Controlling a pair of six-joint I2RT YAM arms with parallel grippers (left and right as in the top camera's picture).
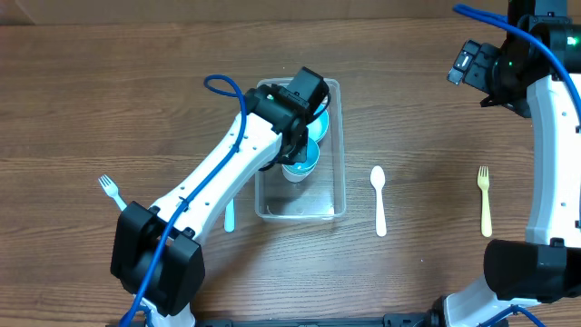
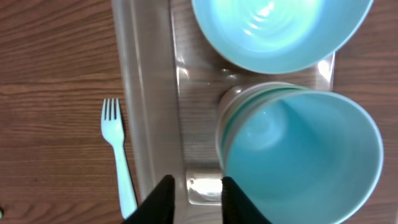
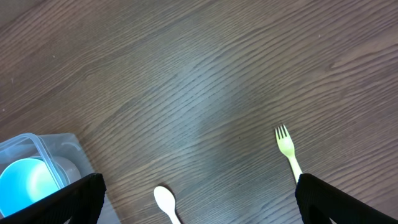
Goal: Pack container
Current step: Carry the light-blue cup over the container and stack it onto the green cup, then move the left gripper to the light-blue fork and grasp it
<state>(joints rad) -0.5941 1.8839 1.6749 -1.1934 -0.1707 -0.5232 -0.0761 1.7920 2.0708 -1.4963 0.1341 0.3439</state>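
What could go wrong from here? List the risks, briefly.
1. The left gripper hangs over the container with its jaws right beside the stacked cups. Pulling away could clip the cups and tip them.
2. The bowl and cups crowd one end of the container, so the spoon and yellow fork lying on the table may knock against them when packed.

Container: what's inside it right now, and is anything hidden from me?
Inside the container are a light-blue bowl at the far end and a stack of nested cups beside it; the near end looks bare. Overhead, the left arm covers most of the bowl.
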